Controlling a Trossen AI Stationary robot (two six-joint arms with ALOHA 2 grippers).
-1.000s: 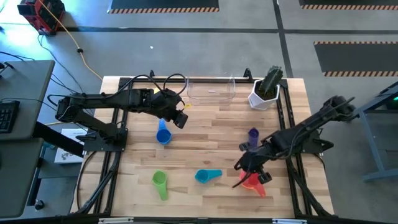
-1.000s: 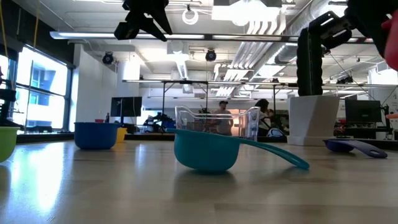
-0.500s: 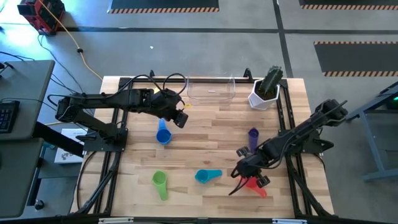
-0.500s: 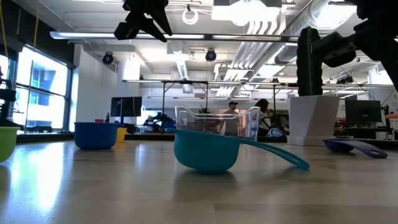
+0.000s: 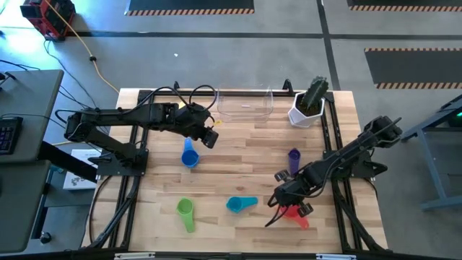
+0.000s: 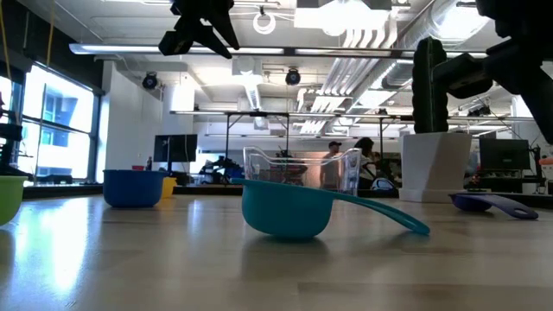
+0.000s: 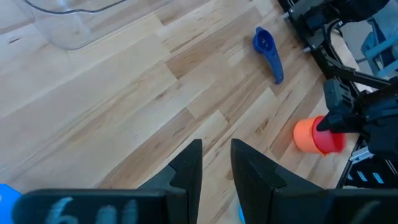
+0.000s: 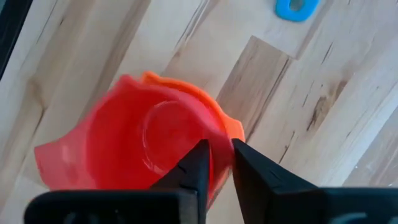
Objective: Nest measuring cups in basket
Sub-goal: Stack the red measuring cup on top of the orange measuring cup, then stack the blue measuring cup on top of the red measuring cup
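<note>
A red cup (image 8: 143, 149) sits nested in an orange cup (image 8: 231, 129) near the table's front right; my right gripper (image 8: 219, 163) stands over them, part open around the red cup's wall. The blue cup (image 5: 189, 155), green cup (image 5: 185, 211), teal cup (image 5: 240, 204) and purple cup (image 5: 293, 159) rest on the table on their bowls. A yellow cup (image 6: 169, 184) shows behind the blue one. The clear basket (image 5: 245, 105) stands at the far edge. My left gripper (image 5: 210, 138) hangs above the table past the blue cup, open and holding nothing. My right gripper has the red cup's rim wall (image 8: 217, 148) between its two fingers, one finger inside the bowl and one outside, on the side away from the handle. The fingers come from above, slanting down. The red cup sits in the orange cup, which rests on the table.
A white pot with a green cactus (image 5: 309, 103) stands at the far right, beside the basket. Black arm frames run along the table's left and right edges. Bare wood lies between the basket and the cups in the middle.
My right gripper has gone down toward the table at the front right and tipped more steeply downward, bringing the red cup down with it. The left arm has kept still.
</note>
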